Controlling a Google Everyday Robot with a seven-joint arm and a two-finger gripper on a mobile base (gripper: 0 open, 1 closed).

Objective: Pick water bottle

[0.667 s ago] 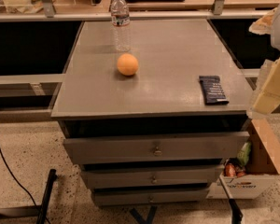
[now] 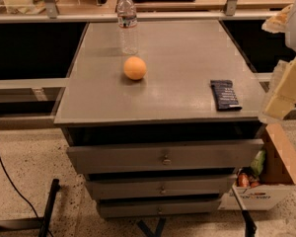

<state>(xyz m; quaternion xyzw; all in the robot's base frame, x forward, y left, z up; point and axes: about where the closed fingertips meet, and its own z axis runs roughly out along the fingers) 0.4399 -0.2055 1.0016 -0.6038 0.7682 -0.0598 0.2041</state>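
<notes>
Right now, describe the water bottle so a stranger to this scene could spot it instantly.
On the grey drawer cabinet, look at the top's far left corner, away from the gripper at the right edge. The water bottle stands behind the orange ball: clear, white-capped, upright, the tallest thing there.

Water bottle (image 2: 127, 24) upright behind orange ball (image 2: 134, 68), hand (image 2: 285, 92) at right edge

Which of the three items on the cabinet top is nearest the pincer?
The dark packet lying flat at front right, near the pincer at the right edge; the orange ball and water bottle sit farther left.
</notes>
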